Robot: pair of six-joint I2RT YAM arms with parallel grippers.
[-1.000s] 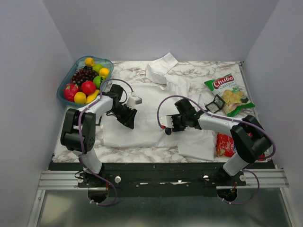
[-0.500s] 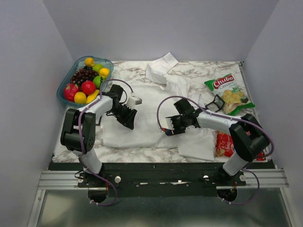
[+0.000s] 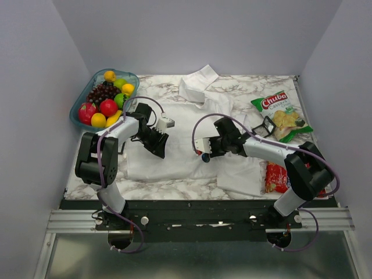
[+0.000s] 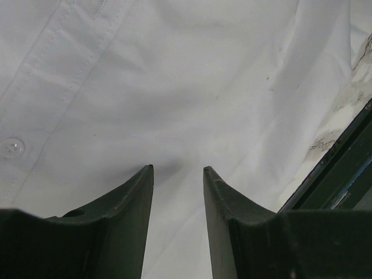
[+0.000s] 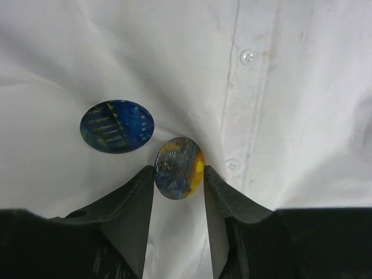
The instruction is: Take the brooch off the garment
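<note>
**Top view**
- Landmark: a large white long-sleeved collared shirt of thin, wrinkled cloth, spread over the white-and-grey marble table.
- Left gripper: down on the shirt's left part, inside its left edge.
- Right gripper: low over the shirt's front, right of its middle. The fingertips are too small here to judge.
- Bowl: a clear blue bowl of mixed fruit, off the shirt's far left corner.
- Packets: a green snack bag lies right of the shirt. A red packet lies just beside the shirt's near right part.
- Frame: a small black square frame sits between the green snack bag and the shirt.

**Left wrist view**
- Left gripper: the fingers stand parted, with only flat shirt cloth showing in the gap. The tips are at the cloth and grip nothing.
- Button: a white shirt button on the stitched strip, left of the fingers.

**Right wrist view**
- Right gripper: still open, closing on a round blue-and-yellow brooch. Each dark fingertip is by one edge of the brooch.
- Place of that brooch: on the shirt's front, just left of the button strip, near its lower button.
- Second pin: a round dark-blue brooch with pale streaks lies on the shirt. It is just beyond and left of the first one, apart from it and clear of both fingers.
</note>
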